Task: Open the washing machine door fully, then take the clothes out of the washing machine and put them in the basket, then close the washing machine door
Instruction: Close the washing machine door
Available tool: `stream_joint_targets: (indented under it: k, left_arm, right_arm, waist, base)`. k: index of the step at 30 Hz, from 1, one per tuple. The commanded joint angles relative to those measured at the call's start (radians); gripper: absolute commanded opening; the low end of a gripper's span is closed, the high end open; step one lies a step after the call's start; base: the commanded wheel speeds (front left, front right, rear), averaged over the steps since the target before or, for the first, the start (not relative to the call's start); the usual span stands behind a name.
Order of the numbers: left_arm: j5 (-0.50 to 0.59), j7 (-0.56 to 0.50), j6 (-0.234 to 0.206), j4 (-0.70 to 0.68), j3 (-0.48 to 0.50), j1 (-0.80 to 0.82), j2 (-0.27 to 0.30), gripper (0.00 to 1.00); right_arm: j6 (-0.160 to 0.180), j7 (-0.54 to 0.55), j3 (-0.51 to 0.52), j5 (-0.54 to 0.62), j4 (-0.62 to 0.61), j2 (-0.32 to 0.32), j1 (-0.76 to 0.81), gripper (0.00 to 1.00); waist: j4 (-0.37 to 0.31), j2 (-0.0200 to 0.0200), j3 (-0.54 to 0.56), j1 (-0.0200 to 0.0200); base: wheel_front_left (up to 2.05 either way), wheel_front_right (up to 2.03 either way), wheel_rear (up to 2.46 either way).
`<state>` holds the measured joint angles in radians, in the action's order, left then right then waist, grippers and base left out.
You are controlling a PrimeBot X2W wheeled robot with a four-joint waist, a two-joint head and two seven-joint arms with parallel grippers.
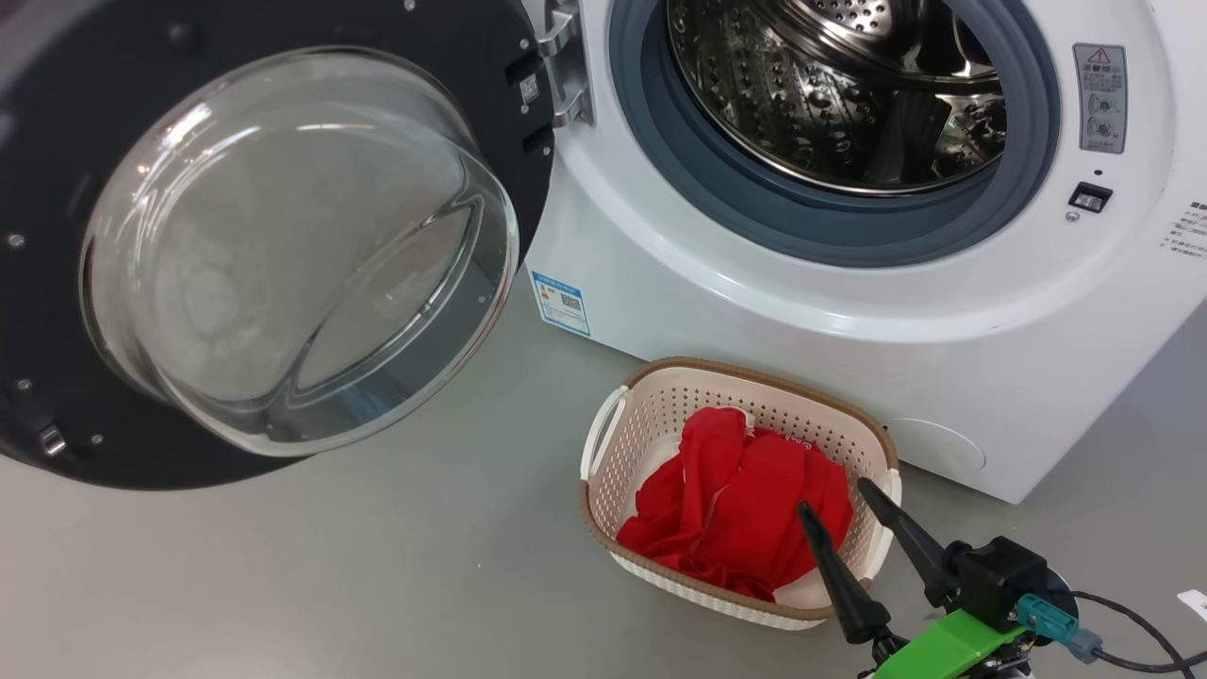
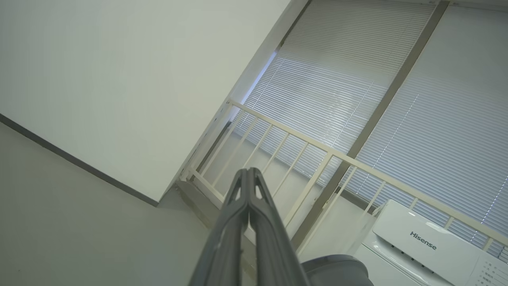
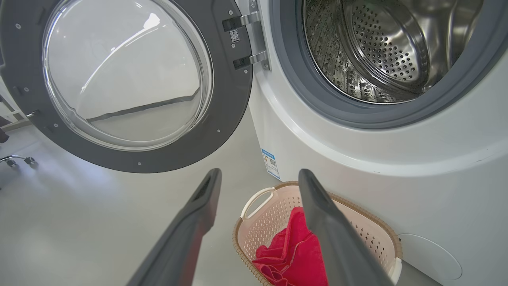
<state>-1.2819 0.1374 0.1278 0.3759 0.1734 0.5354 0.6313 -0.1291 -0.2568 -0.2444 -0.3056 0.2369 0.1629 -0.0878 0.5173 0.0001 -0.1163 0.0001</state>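
Observation:
The washing machine [image 1: 754, 283] [image 3: 397, 167] stands with its door [image 1: 245, 236] [image 3: 131, 83] swung wide to the left, and its steel drum [image 1: 839, 85] [image 3: 381, 43] shows no fabric. On the floor in front sits the basket [image 1: 651, 396] [image 3: 377, 234] holding red clothes [image 1: 745, 509] [image 3: 293, 250]. My right gripper [image 1: 834, 495] [image 3: 260, 176] hangs open just above the basket's near right corner, nothing between its fingers. My left gripper [image 2: 249, 172] is shut on nothing and points up toward a wall and window.
Grey floor stretches left of the basket under the open door. A chair's castors [image 3: 18, 159] show at the far left. A white railing [image 2: 317, 151], blinds and a Hisense appliance [image 2: 428, 242] lie beyond the left gripper.

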Motion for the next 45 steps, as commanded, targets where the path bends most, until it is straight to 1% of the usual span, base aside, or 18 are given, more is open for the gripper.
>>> stream_joint_targets:
  k: [1,2,4,5,9,15,18,22,24,32,35,39,45]
  left_arm:
    - [-0.025,-0.027,0.003,0.021,0.016,0.059,0.085,0.0]
    - [-0.068,-0.069,0.003,0.067,0.003,0.083,0.092,0.0]
    - [-0.118,-0.138,0.003,0.15,-0.02,0.118,0.117,0.0]
    - [-0.162,-0.186,0.003,0.196,-0.02,0.137,0.117,0.0]
    - [-0.232,-0.348,0.003,0.339,-0.049,0.197,0.15,0.0]
    - [-0.276,-0.541,0.003,0.452,-0.091,0.259,0.178,0.0]
    - [-0.301,-0.606,0.003,0.476,-0.092,0.279,0.18,0.0]
    - [-0.317,-0.687,0.003,0.489,-0.102,0.289,0.186,0.0]
    - [-0.315,-0.707,0.003,0.488,-0.107,0.291,0.188,0.0]
    - [-0.327,-0.788,0.003,0.473,-0.123,0.289,0.165,0.0]
    - [-0.336,-0.839,0.003,0.455,-0.131,0.278,0.158,0.0]
    - [-0.35,-0.938,0.003,0.406,-0.146,0.254,0.159,0.0]
    - [-0.379,-1.065,0.003,0.265,-0.149,0.197,0.158,0.0]
  right_arm:
    - [-0.002,-0.005,-0.018,0.012,-0.028,0.001,-0.003,1.0]
    - [-0.002,-0.005,-0.017,0.015,-0.03,0.001,-0.001,1.0]
    - [-0.002,-0.005,-0.017,0.021,-0.032,0.001,-0.003,1.0]
    - [-0.002,-0.005,-0.019,0.024,-0.032,0.0,-0.007,1.0]
    - [-0.002,-0.005,-0.026,0.034,-0.03,-0.001,-0.022,1.0]
    - [-0.002,-0.005,-0.03,0.049,-0.025,0.004,-0.043,1.0]
    - [-0.002,-0.005,-0.032,0.056,-0.022,0.007,-0.053,1.0]
    - [-0.002,-0.005,-0.034,0.064,-0.021,0.008,-0.064,1.0]
    - [-0.002,-0.005,-0.033,0.066,-0.019,0.008,-0.069,1.0]
    - [-0.002,-0.005,-0.03,0.07,-0.013,0.005,-0.079,1.0]
    - [-0.002,-0.005,-0.031,0.068,-0.011,0.003,-0.08,1.0]
    - [-0.002,-0.005,-0.029,0.064,-0.011,0.001,-0.077,1.0]
    - [-0.002,-0.005,-0.02,0.059,-0.017,0.0,-0.062,1.0]
  waist:
    - [-0.001,-0.0001,-0.007,-0.0001]
    - [-0.002,-0.0001,-0.01,-0.0001]
    - [-0.007,-0.0001,-0.023,-0.0001]
    - [-0.011,-0.0001,-0.029,-0.0001]
    - [-0.024,-0.0001,-0.056,-0.0001]
    - [-0.037,-0.0001,-0.104,-0.0001]
    - [-0.044,-0.0001,-0.123,-0.0001]
    - [-0.051,-0.0001,-0.144,-0.0001]
    - [-0.052,-0.0001,-0.149,-0.0001]
    - [-0.05,-0.0001,-0.153,-0.0001]
    - [-0.049,-0.0001,-0.144,-0.0001]
    - [-0.049,-0.0001,-0.129,-0.0001]
    - [-0.046,-0.0001,-0.106,-0.0001]
  base:
    - [0.0,0.0,0.0]
    - [0.0,0.0,0.0]
    - [0.0,0.0,0.0]
    - [0.0,0.0,0.0]
    - [0.0,0.0,0.0]
    - [0.0,0.0,0.0]
    - [0.0,0.0,0.0]
    - [0.0,0.0,0.0]
    - [0.0,0.0,0.0]
    - [0.0,0.0,0.0]
    - [0.0,0.0,0.0]
    - [0.0,0.0,0.0]
    - [0.0,0.0,0.0]
